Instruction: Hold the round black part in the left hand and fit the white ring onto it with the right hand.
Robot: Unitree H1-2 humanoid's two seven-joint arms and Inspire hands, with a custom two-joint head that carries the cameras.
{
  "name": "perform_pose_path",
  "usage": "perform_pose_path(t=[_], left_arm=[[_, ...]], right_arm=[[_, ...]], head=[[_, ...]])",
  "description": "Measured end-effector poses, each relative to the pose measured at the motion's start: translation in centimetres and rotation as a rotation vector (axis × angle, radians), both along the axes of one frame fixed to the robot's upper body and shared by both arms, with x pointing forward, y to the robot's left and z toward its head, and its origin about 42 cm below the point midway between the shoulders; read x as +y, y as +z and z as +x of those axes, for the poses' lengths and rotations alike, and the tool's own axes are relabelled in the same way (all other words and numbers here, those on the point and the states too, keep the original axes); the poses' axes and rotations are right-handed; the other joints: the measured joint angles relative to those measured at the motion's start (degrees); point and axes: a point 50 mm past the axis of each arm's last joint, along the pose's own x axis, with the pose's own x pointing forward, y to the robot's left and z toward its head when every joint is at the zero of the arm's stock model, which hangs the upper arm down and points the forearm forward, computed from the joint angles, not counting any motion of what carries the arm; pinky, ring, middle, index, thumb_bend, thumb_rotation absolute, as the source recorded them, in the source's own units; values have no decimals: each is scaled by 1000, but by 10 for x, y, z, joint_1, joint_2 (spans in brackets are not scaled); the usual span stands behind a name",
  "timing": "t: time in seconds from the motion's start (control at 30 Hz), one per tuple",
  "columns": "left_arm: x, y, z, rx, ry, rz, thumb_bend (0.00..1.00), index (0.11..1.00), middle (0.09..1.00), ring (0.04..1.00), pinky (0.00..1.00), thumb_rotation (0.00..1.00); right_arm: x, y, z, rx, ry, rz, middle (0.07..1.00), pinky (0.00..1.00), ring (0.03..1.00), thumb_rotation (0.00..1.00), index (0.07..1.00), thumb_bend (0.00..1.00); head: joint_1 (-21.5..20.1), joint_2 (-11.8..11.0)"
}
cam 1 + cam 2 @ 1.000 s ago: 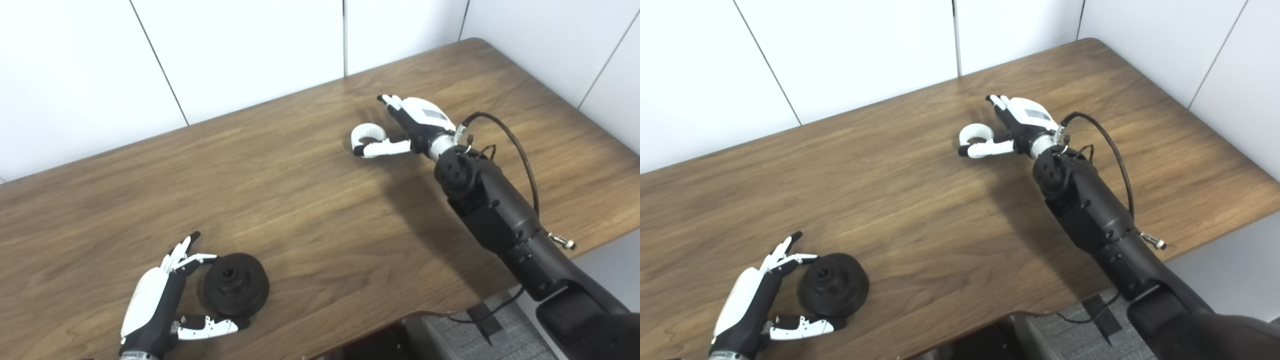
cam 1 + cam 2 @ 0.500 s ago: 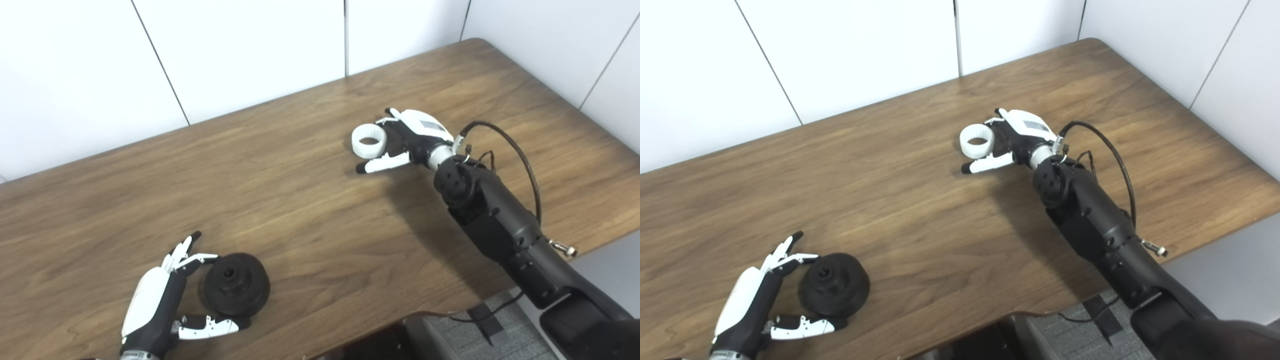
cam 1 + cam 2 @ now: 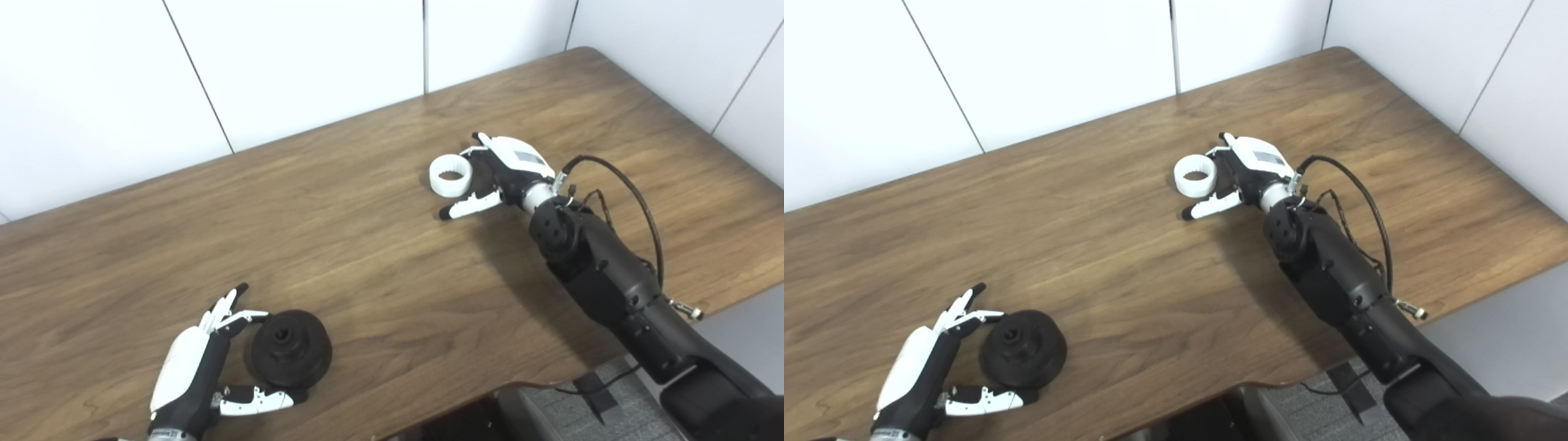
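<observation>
White wall panels stand behind my brown wooden table [image 3: 367, 245]. At the near left, my left hand [image 3: 196, 373] lies with fingers spread around the round black part [image 3: 291, 357], not squeezing it. At the far right, the white ring [image 3: 450, 175] sits by my right hand [image 3: 502, 171]. I think the fingers touch it, but I cannot tell if they grip.

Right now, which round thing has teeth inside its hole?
The white ring, by the right hand. Tiny ridges line its wide hole. The black part, by the left hand, has a small hole in a raised hub.
</observation>
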Motion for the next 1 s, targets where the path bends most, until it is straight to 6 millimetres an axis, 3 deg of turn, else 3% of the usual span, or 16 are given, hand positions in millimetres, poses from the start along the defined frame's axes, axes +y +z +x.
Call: perform_pose_path(t=[0.67, 0.9, 1.0], left_arm=[[0, 1, 0, 4, 3, 9, 1000, 642, 1000, 1000, 1000, 297], [0, 3, 0, 9, -2, 12, 1000, 641, 1000, 1000, 1000, 300], [0, 3, 0, 10, -2, 12, 1000, 642, 1000, 1000, 1000, 299]], right_arm=[[21, -21, 1, -127, -78, 41, 978, 997, 1000, 451, 699, 882], [25, -23, 1, -154, -85, 64, 933, 1000, 988, 287, 610, 746], [29, -21, 1, -194, -70, 75, 921, 1000, 985, 178, 516, 562]], head=[[6, 5], [6, 8], [7, 9]])
